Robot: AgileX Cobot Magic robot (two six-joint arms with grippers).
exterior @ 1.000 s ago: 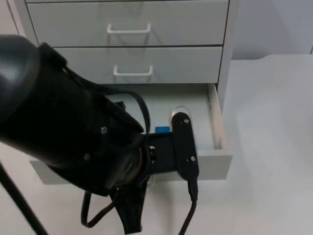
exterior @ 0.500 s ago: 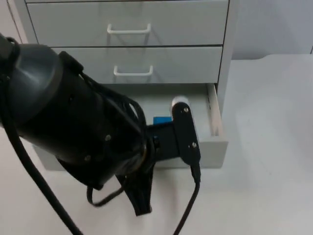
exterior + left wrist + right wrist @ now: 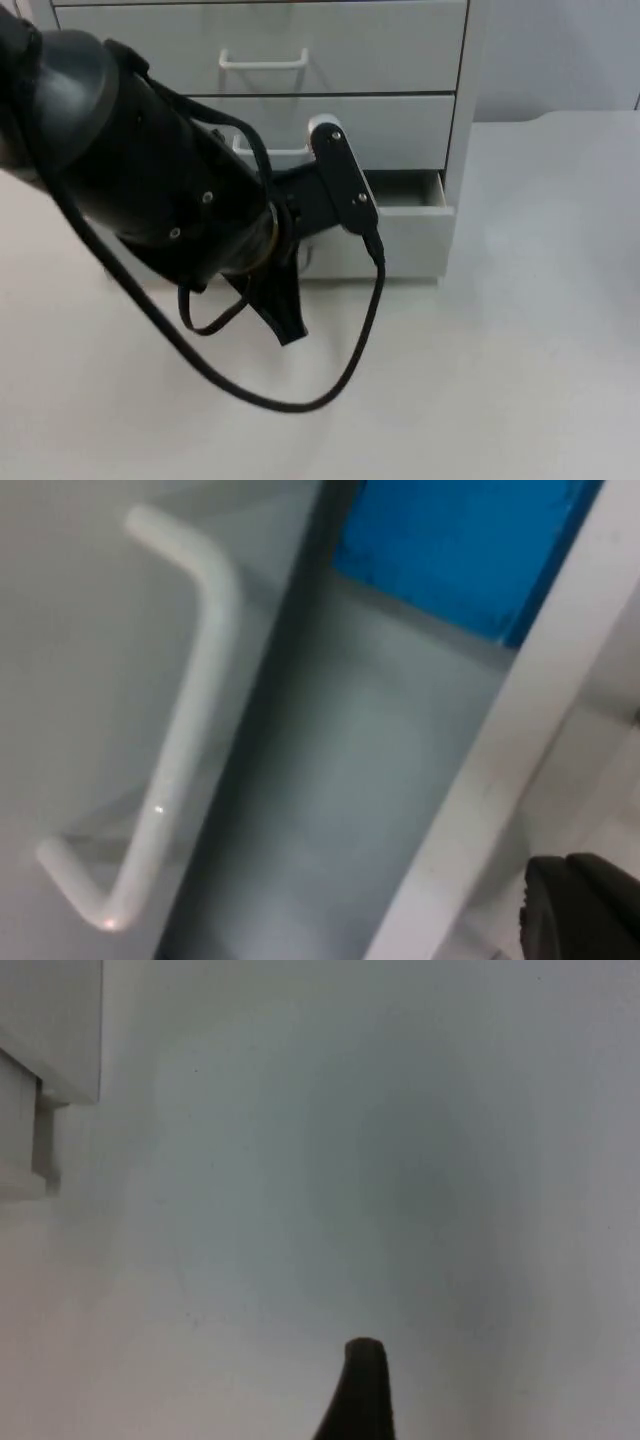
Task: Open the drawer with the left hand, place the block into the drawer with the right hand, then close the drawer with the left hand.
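Pushing the white bottom drawer [image 3: 400, 240] shut, the left gripper [image 3: 285, 325] sits at its front; fingers closed. Blue block [image 3: 450, 550] lies inside; the right arm waits.

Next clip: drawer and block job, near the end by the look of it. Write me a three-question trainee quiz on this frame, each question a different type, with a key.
1. True or false: the bottom drawer is pulled out as far as it goes.
2. Multiple choice: the blue block lies
A) on the table
B) inside the bottom drawer
C) in the right claw
3. Fill in: the left arm reaches across the front of the ____.

Key
1. False. Only a narrow gap remains at its right end; it is nearly shut.
2. B. The left wrist view looks over the drawer's front edge onto the block inside.
3. Cabinet. Its left claw hangs just in front of the drawer.
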